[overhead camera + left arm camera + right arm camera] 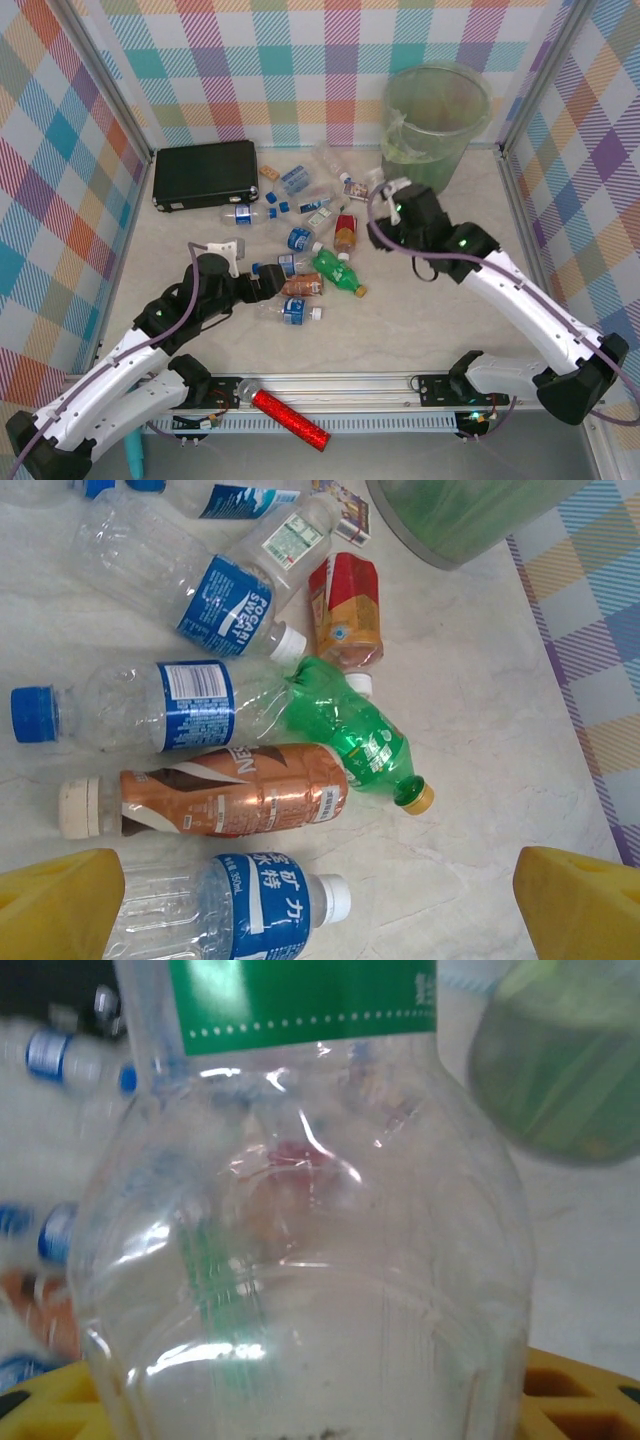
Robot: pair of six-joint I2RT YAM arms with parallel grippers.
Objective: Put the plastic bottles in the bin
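Right gripper (388, 192), clamped on a clear green-labelled bottle (300, 1260), is held near the bin (436, 110) at the table's (420, 320) far right corner. Release is best delayed until the rim is cleared. Left gripper (320, 910) is spread open over mid-table bottles (200, 705).

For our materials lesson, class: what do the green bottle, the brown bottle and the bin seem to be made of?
The green bottle: glossy see-through plastic, visibly crumpled. The brown bottle: probably plastic under a shiny coppery printed wrap. The bin: translucent greenish plastic, duller; light shows through its wall.
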